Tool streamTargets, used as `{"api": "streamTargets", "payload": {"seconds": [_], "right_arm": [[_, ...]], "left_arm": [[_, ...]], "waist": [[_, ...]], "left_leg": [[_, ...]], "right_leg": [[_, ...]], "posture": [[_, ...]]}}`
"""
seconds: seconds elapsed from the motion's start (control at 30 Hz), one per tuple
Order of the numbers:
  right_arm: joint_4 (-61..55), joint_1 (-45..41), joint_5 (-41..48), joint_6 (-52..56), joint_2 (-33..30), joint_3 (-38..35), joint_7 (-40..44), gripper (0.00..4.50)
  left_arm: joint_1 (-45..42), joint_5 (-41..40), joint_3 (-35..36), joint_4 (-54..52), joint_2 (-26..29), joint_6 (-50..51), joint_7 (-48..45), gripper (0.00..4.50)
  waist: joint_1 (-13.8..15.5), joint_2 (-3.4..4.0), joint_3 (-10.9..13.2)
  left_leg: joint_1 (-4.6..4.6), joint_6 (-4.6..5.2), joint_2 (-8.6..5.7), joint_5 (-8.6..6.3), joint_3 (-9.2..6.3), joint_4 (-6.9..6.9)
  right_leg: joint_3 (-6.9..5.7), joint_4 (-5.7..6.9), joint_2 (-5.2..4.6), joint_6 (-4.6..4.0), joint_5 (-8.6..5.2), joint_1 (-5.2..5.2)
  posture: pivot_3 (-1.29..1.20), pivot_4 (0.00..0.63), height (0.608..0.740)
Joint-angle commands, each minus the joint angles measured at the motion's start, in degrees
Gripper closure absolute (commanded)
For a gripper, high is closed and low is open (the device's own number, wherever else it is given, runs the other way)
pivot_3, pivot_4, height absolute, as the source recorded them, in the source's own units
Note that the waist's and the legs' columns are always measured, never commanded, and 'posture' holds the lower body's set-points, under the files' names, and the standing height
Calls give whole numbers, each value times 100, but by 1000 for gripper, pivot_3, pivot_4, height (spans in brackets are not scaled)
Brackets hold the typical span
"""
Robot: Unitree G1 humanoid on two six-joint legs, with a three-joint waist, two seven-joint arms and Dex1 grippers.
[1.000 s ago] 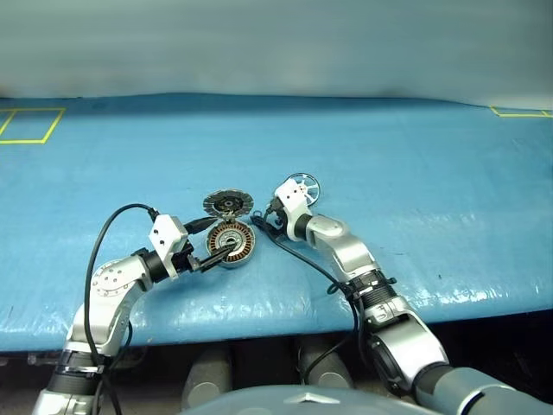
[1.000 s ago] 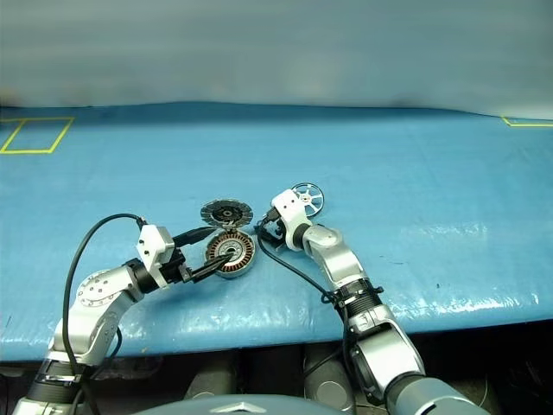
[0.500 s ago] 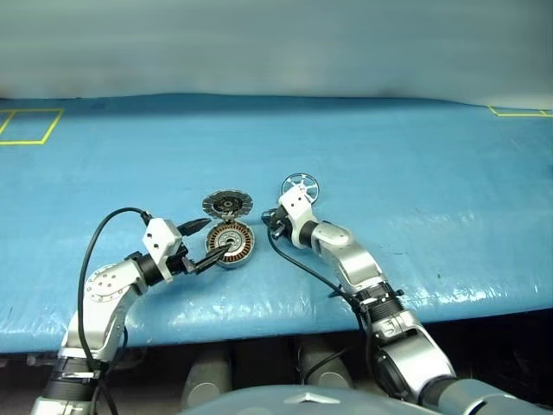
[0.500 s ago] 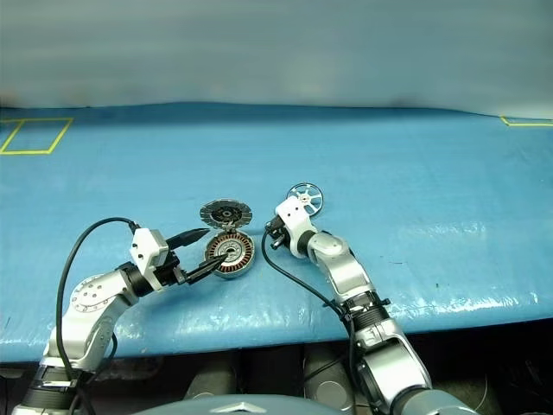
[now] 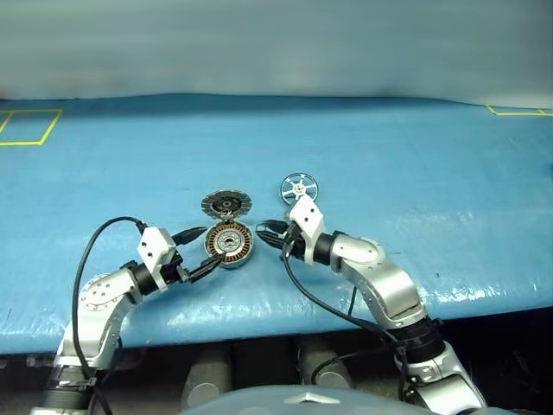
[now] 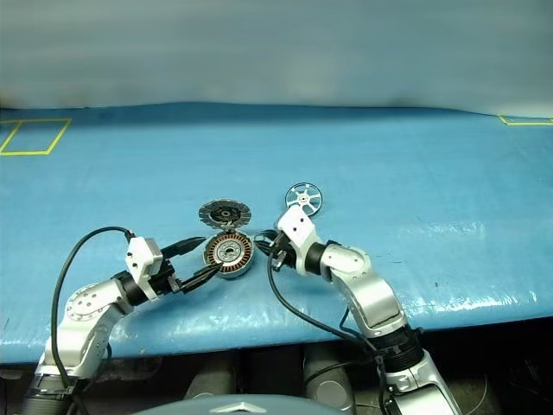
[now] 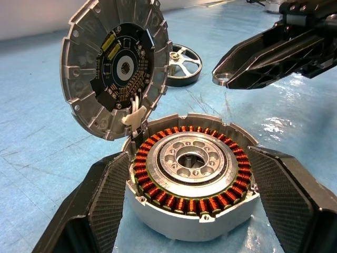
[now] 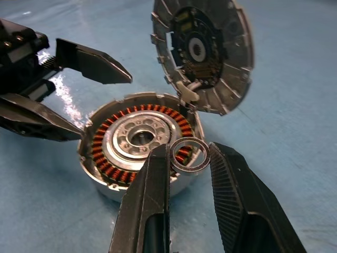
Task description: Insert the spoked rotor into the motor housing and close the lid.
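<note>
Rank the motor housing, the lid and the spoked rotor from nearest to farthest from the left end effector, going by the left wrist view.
1. Motor housing: between the left end effector's fingers.
2. Lid: standing open just behind the housing.
3. Spoked rotor: lying on the blue table beyond the lid.

In the left wrist view, the lid stands open and covers the left part of the spoked rotor lying beyond it. The near wall of the motor housing is partly covered by the left pincer's two black fingers, which the picture's lower edge cuts off. In the head views the rotor's spokes are small but can be made out.
</note>
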Motion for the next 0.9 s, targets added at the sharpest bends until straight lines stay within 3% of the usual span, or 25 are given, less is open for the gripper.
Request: {"api": "streamTargets", "payload": {"seconds": [0.03, 0.37, 0.9], "right_arm": [[223, -350, -103, -153, 120, 234, 14, 3747], [1333, -1056, -462, -535, 465, 869, 264, 3747], [1411, -1127, -626, -673, 524, 889, 300, 3747]], "left_arm": [[35, 217, 11, 162, 54, -467, -92, 601], [41, 287, 21, 457, -130, -1264, -89, 601], [119, 215, 53, 575, -183, -1481, -114, 601]], "waist": [[5, -1, 0], [20, -1, 0], [18, 0, 0]], "left_leg": [[0, 0, 0, 0, 0, 0], [-2, 0, 0, 0, 1, -10], [-2, -1, 0, 0, 0, -11]], "right_leg": [[0, 0, 0, 0, 0, 0], [-2, -4, -3, -2, 0, -5], [-3, -5, -4, -2, -1, -5]], "posture": [[0, 150, 740], [0, 150, 740], [0, 150, 740]]}}
